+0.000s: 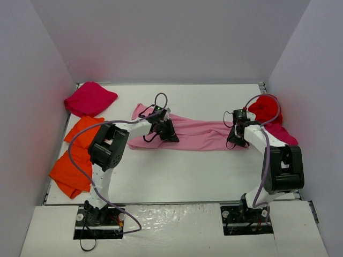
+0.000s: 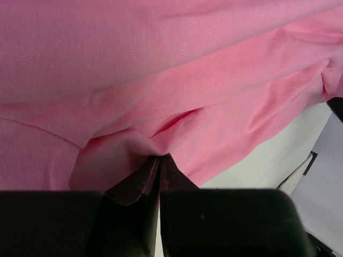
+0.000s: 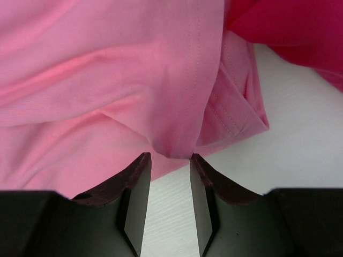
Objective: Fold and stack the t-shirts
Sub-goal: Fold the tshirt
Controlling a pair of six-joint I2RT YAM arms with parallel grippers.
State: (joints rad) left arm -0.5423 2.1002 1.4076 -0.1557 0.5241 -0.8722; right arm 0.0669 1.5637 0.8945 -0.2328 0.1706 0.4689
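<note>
A light pink t-shirt [image 1: 198, 134] lies bunched in a long band across the middle of the table. My left gripper [image 1: 163, 131] is at its left part, shut on a pinched fold of the pink cloth [image 2: 187, 64]; the fingers [image 2: 177, 176] meet at the tips. My right gripper [image 1: 235, 140] is at the shirt's right end. In the right wrist view its jaws [image 3: 170, 155] stand apart, with a hanging fold of the pink shirt [image 3: 107, 69] right at the tips and bare table between the fingers.
A magenta shirt [image 1: 90, 99] is heaped at the back left. Two orange shirts [image 1: 80, 128] [image 1: 69, 171] lie along the left edge. A bright red shirt [image 1: 265, 110] and a magenta one [image 1: 284, 135] lie by the right arm; crimson cloth [image 3: 289, 27] touches the pink shirt.
</note>
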